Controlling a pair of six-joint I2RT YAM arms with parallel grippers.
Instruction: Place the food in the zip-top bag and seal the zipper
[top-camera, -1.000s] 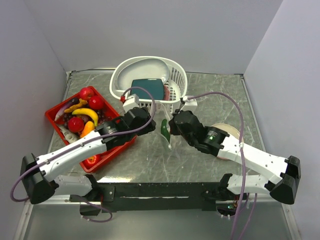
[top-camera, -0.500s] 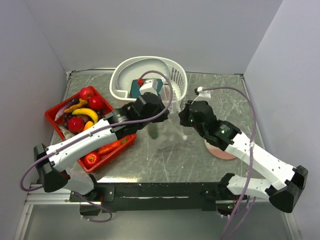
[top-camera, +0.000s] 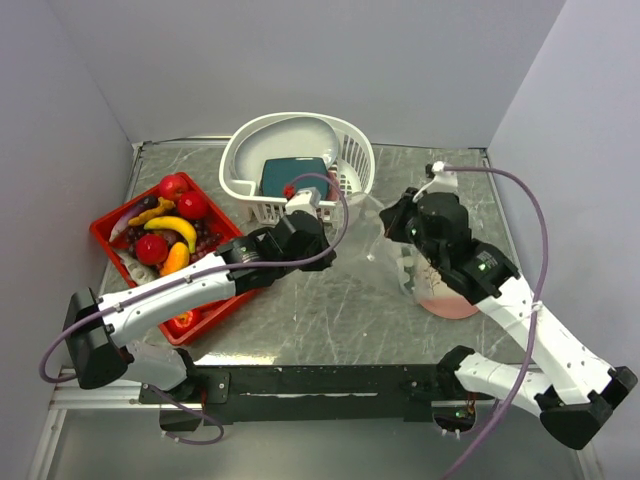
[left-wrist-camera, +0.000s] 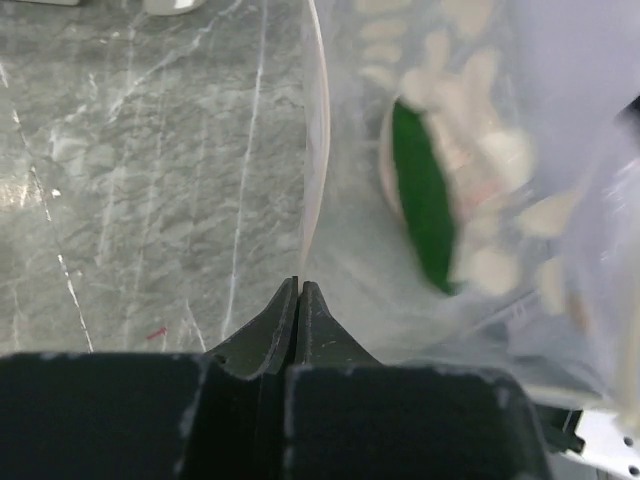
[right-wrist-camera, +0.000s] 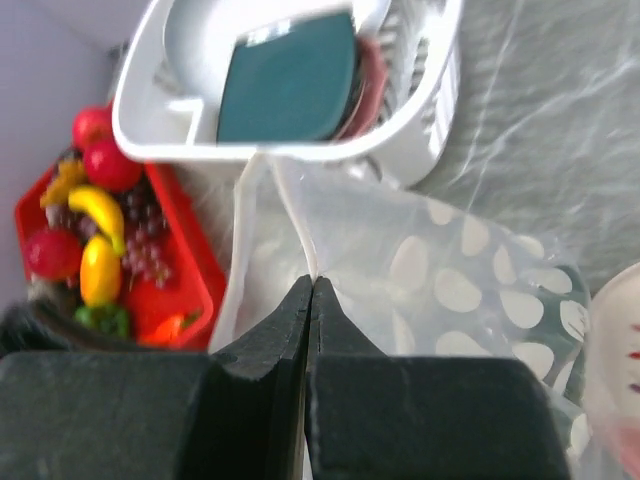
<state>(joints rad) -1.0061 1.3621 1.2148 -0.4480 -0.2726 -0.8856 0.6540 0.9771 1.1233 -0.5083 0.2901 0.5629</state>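
The zip-top bag (right-wrist-camera: 450, 290), clear with white spots, hangs between my two grippers above the table; it is faint in the top view (top-camera: 392, 262). A green pepper (left-wrist-camera: 425, 195) lies inside it. My left gripper (left-wrist-camera: 300, 283) is shut on the zipper (left-wrist-camera: 318, 150) at the bag's edge; it also shows in the top view (top-camera: 330, 248). My right gripper (right-wrist-camera: 312, 280) is shut on the zipper (right-wrist-camera: 295, 215) too, and sits to the right in the top view (top-camera: 392, 226). The other food, tomatoes (top-camera: 173, 186), a banana (top-camera: 172, 225) and grapes (top-camera: 205, 236), lies in the red tray (top-camera: 107, 226).
A white slotted basket (top-camera: 352, 140) with a teal block (top-camera: 295, 175) stands at the back centre, just behind the grippers. A round pinkish dish (top-camera: 445, 302) sits under the right arm. The red tray takes up the left side.
The two grippers have drawn apart: my right gripper moved right and back, my left one swung toward the basket and came back. The bag moved right with them.
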